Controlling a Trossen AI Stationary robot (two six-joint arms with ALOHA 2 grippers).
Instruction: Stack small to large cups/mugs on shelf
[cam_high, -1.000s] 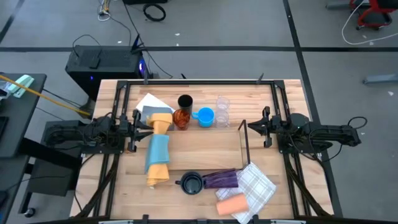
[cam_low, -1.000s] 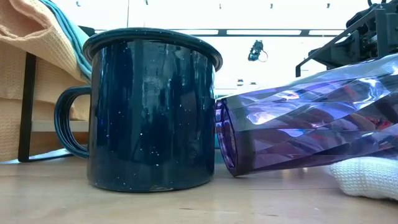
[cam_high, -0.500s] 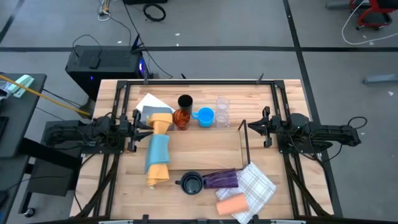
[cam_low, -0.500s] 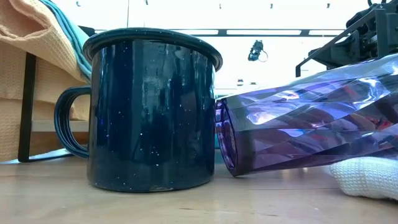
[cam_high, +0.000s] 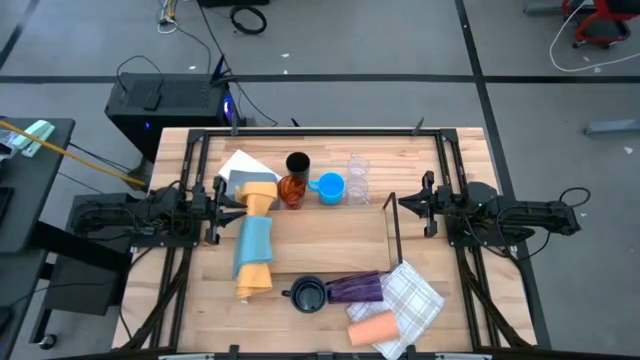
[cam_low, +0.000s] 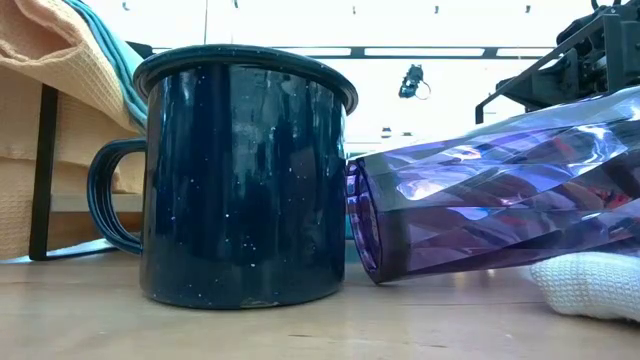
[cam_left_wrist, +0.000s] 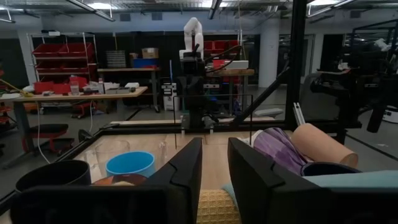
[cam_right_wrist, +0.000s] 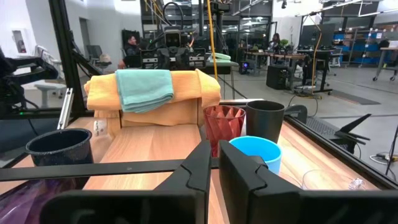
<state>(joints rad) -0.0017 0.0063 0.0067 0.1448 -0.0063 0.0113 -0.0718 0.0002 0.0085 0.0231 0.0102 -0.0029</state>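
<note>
While both arms are waiting at opposite edges of the tabletop (cam_high: 320, 235), items are sitting as follows, left to right.

Left claw (cam_high: 222, 205): resting by the left edge, fingers (cam_left_wrist: 186, 171) standing slightly apart with nothing between them.

Yellow and blue cloths (cam_high: 254, 240): draped over the shelf's left end just beside the left claw, over a sheet of white paper (cam_high: 240, 165).

Back row: black cup (cam_high: 297, 163) standing upright; amber cup (cam_high: 291, 189) just in front of it; blue cup (cam_high: 331, 187) beside the amber one; clear glasses (cam_high: 358, 178) next along.

Front row: dark handled mug (cam_high: 309, 295) standing upright; purple tumbler (cam_high: 356, 288) lying on its side, rim touching the mug; peach cup (cam_high: 372, 328) lying near the front edge, partly on a checked cloth (cam_high: 412, 300).

Shelf (cam_high: 393, 228): wide wooden board with black end frames standing at the centre, holding no cups.

Right claw (cam_high: 415, 205): resting by the right edge, fingers (cam_right_wrist: 193, 168) sitting nearly together, gripping nothing.
</note>
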